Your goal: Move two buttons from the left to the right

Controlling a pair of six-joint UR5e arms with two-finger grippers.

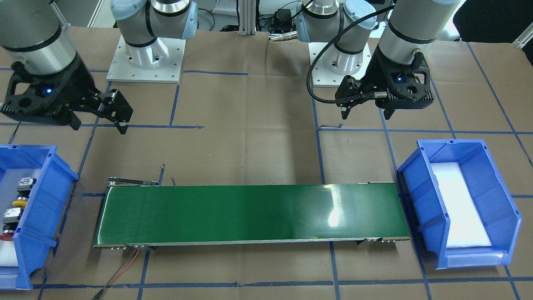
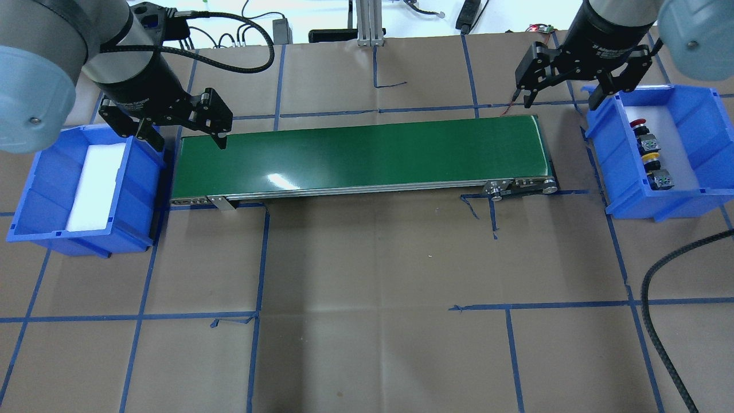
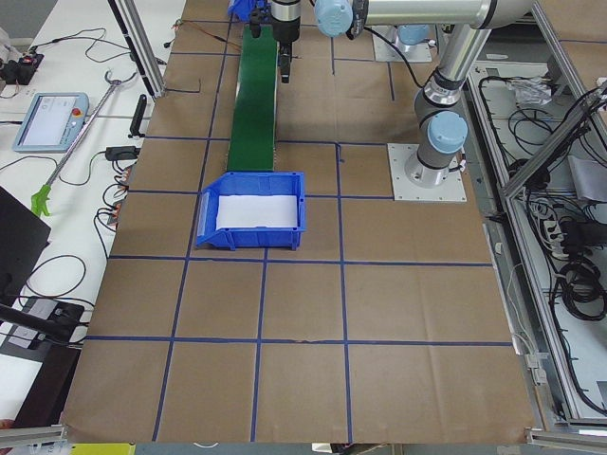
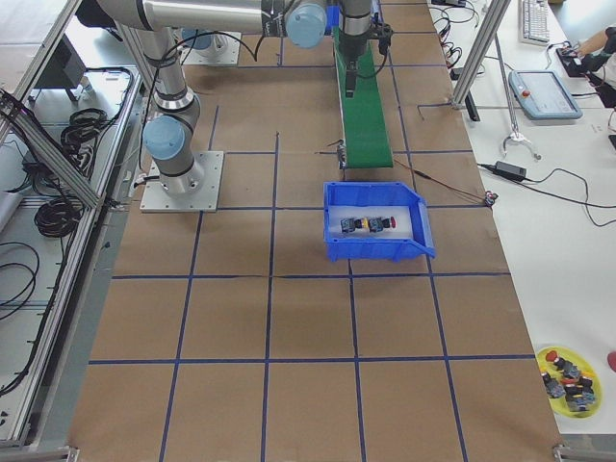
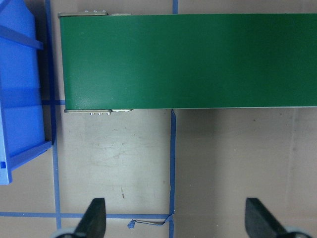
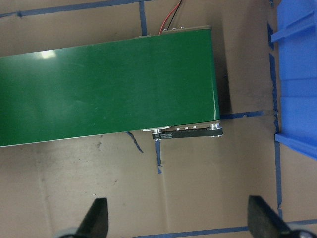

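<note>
The two buttons lie in the blue bin [image 2: 697,115] on my right side. The red-capped button [image 2: 637,124] is at the far end and the yellow-capped button [image 2: 649,156] is just nearer; they also show in the front view, yellow [image 1: 19,203] and red [image 1: 6,237]. My right gripper [image 2: 561,102] is open and empty, hovering beside that bin's near left corner, by the belt's right end. My left gripper [image 2: 186,140] is open and empty over the table, just on the near side of the belt's left end. Both wrist views show wide-apart fingertips [image 5: 95,218] [image 6: 97,218] with nothing between them.
A green conveyor belt [image 2: 361,155] runs across the table between the bins. A second blue bin [image 2: 40,166] on my left holds only a white foam pad. A yellow dish of spare buttons [image 4: 568,380] sits at the table's corner in the right side view.
</note>
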